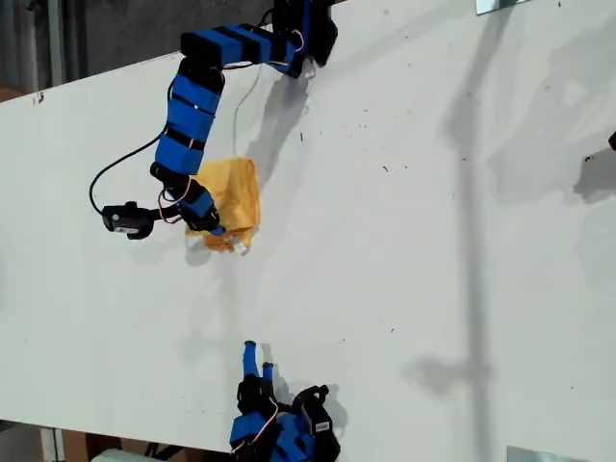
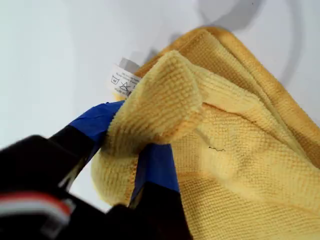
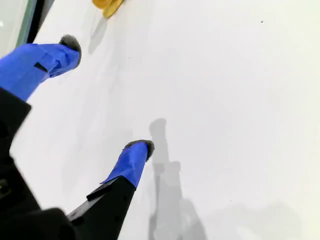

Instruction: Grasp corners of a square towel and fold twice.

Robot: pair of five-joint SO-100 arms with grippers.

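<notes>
table [image 1: 433, 241]: white, fills most of exterior view
metal brackets: one at 1 o'clock edge [image 1: 500, 5], one at 5 o'clock edge [image 1: 544, 454]

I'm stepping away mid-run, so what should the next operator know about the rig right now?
My first end effector is shut on a hemmed corner of the square towel.
My second end effector is open, empty, over bare table, apart from the towel.
The towel lies bunched and partly folded, care label showing.
Left: finish laying this fold flat; the fold count so far is unclear.
</notes>
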